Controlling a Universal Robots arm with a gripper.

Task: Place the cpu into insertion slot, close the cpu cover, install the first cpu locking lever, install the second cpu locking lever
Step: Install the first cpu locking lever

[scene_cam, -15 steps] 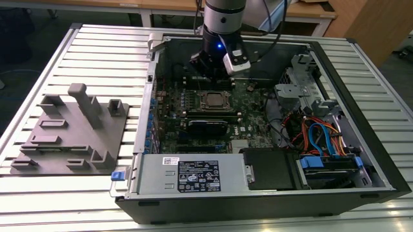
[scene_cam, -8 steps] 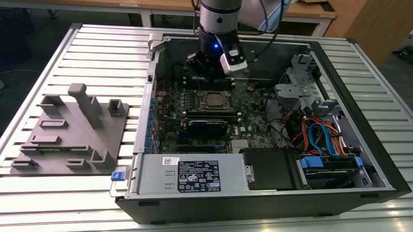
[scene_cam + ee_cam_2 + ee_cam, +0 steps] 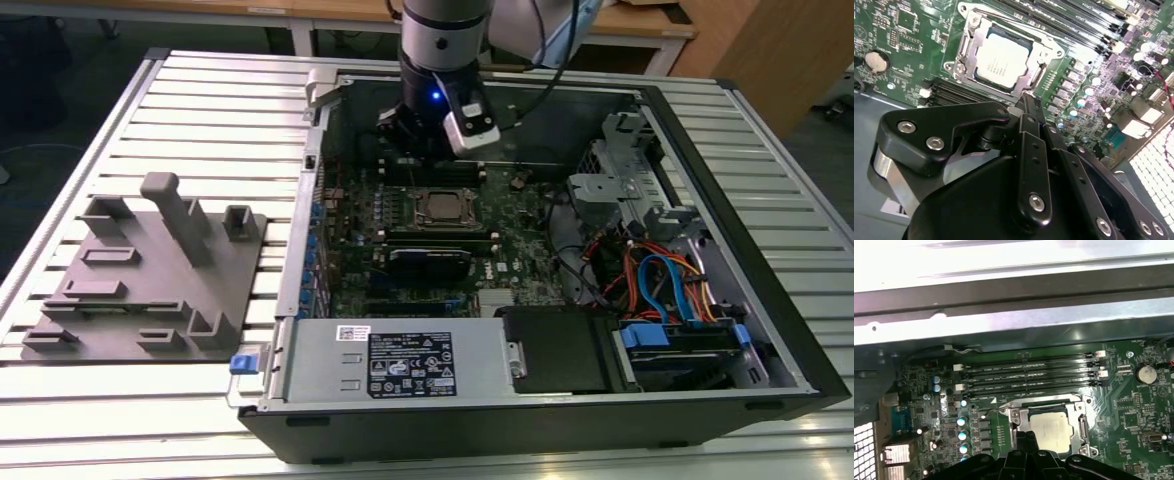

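There's the cpu (image 3: 1001, 59), sitting flat in its socket (image 3: 1046, 47) on the green board (image 3: 904, 40) with its pale top facing up, so that step looks done. The cover (image 3: 966, 50) is down over it too. Its metal frame lies around the chip, and the window shows the top.

Now the levers. In the first wrist view a thin wire lever (image 3: 996, 411) runs out from the socket corner toward the row of small capacitors (image 3: 962, 422). It looks raised off the board rather than hooked down, though the angle is poor and I wouldn't swear to it. By my reckoning, the locking is what's left.

The gripper (image 3: 1027, 101) hangs just beside the socket's edge. Its fingers are pressed together with nothing between them, and the tip points down at the near side of the frame.

Room to move? It's tight on one side. The long black memory sticks (image 3: 1029, 374) lie just beside the socket, and past them the grey case wall (image 3: 1014, 315) rises close. In the exterior view a black card (image 3: 430, 262) sits near the socket on the other side. The drive cage (image 3: 607, 185) and a bundle of cables (image 3: 654, 280) crowd the exterior view's right. Straight up above the socket is open, since the case's side panel is off. A grey fixture tray (image 3: 147, 270) lies well apart on the slatted table (image 3: 120, 420), at the exterior view's left.
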